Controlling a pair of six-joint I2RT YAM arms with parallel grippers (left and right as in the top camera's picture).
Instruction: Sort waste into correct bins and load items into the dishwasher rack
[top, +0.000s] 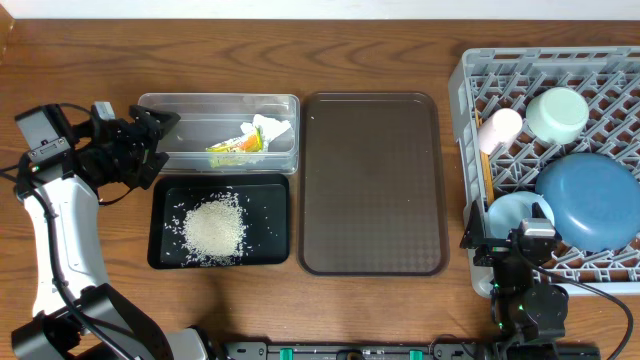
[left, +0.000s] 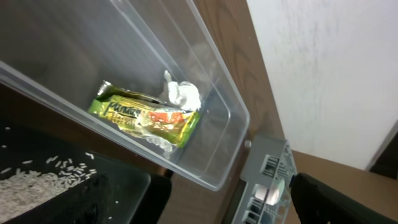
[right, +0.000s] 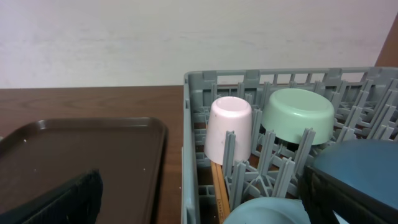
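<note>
The clear tub (top: 180, 100) holds the snack wrapper (top: 235, 146) and the crumpled napkin (top: 272, 129); both show in the left wrist view, wrapper (left: 146, 117) and napkin (left: 181, 94). Rice (top: 213, 228) lies heaped in the black tray (top: 165, 250). The grey rack (top: 465, 120) carries the pink cup (top: 500, 128), mint bowl (top: 557, 113), dark-blue plate (top: 590, 200), light-blue saucer (top: 520, 213) and chopsticks (right: 219, 186). My left gripper (top: 160, 148) stands open and empty at the tub's left end. My right gripper (top: 512, 240) hangs open and empty over the rack's front left corner.
A large brown serving tray (top: 372, 185) lies between the two bins and the rack, with nothing on it. The rack fills the right side up to the table's edge. A white wall rises behind the table.
</note>
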